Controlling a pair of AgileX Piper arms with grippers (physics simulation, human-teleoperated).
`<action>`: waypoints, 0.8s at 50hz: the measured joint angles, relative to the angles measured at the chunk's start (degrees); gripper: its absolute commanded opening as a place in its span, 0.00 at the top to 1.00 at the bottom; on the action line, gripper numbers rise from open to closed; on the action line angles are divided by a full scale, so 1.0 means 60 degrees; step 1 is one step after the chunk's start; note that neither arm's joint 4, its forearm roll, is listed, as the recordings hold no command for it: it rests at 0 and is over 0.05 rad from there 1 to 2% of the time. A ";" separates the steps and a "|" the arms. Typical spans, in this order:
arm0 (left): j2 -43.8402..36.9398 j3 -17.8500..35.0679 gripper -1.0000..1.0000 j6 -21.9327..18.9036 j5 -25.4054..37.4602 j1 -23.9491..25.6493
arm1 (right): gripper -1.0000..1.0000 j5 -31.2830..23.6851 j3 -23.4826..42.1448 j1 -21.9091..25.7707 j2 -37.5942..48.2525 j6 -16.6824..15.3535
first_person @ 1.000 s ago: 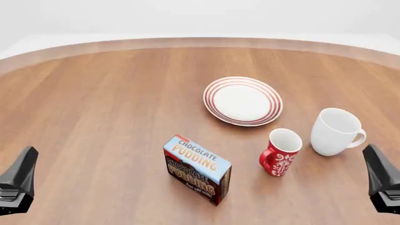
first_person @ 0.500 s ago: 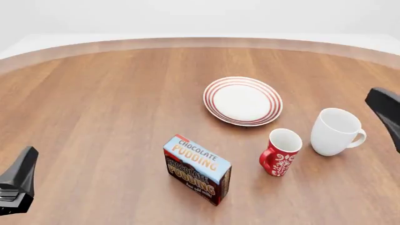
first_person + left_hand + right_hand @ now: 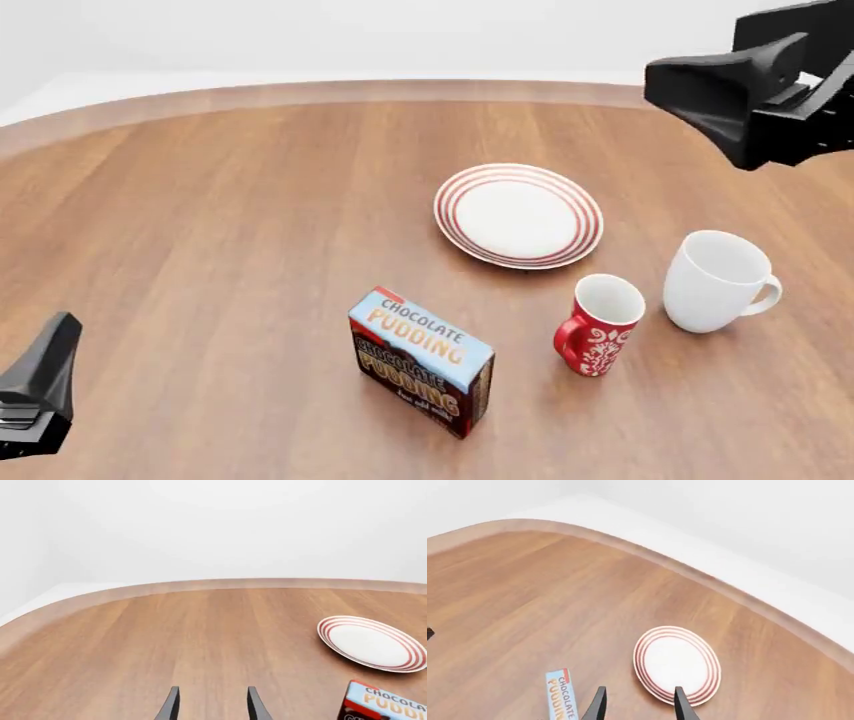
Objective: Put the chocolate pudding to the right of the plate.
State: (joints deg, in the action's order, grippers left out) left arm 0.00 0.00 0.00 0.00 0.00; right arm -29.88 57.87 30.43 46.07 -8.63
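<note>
Red mug, white mug: front view only.

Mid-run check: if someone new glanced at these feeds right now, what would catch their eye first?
Probably the chocolate pudding, standing alone near the table's front edge, with its bright lettering. Next, the red-ringed plate at mid-table, with a red mug and a white mug to its front right. The right tool, open, hangs high above the table's far right; the left tool, also open, sits low at front left.
</note>
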 measured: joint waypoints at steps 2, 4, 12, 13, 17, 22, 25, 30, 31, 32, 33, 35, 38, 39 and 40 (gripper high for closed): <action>0.0000 0.0000 0.00 0.0000 0.0000 0.0000 | 0.00 -0.0079 0.0224 0.0106 0.0263 -0.0045; 0.0000 0.0000 0.00 0.0000 0.0000 0.0000 | 0.00 -0.0168 0.0466 0.0212 0.0558 -0.0079; 0.0000 0.0000 0.00 0.0000 0.0000 0.0000 | 0.00 -0.0432 0.1207 0.0646 0.1725 -0.0297; 0.0000 0.0000 0.00 0.0000 0.0000 0.0000 | 0.00 -0.0464 0.1283 0.0694 0.1843 -0.0321; 0.0000 0.0000 0.00 0.0000 0.0000 0.0000 | 0.00 -0.0577 0.1528 0.0903 0.2257 -0.0393; 0.0000 0.0000 0.00 0.0000 0.0000 0.0000 | 0.00 -0.0649 0.1787 0.1223 0.2727 -0.0418; 0.0000 0.0000 0.00 0.0000 0.0000 0.0000 | 0.00 -0.0652 0.1889 0.1423 0.2978 -0.0385; 0.0000 0.0000 0.00 0.0000 0.0000 0.0000 | 0.00 -0.0612 0.1840 0.1733 0.3264 -0.0262; 0.0000 0.0000 0.00 0.0000 0.0000 0.0000 | 0.00 -0.0601 0.1816 0.1794 0.3315 -0.0216; 0.0000 0.0000 0.00 0.0000 0.0000 0.0000 | 0.00 -0.0588 0.1786 0.1853 0.3363 -0.0171; 0.0000 0.0000 0.00 0.0000 0.0000 0.0000 | 0.00 -0.0572 0.1747 0.1908 0.3405 -0.0131; 0.0000 0.0000 0.00 0.0000 0.0000 0.0000 | 0.00 -0.0537 0.1669 0.2008 0.3479 -0.0054; 0.0000 0.0000 0.00 0.0000 0.0000 0.0000 | 0.00 -0.0507 0.1598 0.2149 0.3579 0.0061; 0.0000 0.0000 0.00 0.0000 0.0000 0.0000 | 0.00 -0.0501 0.1583 0.2196 0.3608 0.0098; 0.0000 0.0000 0.00 0.0000 0.0000 0.0000 | 0.00 -0.0495 0.1568 0.2239 0.3634 0.0128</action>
State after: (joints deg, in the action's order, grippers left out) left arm 0.00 0.00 0.00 0.00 0.00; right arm -32.85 67.28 43.86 67.87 -7.87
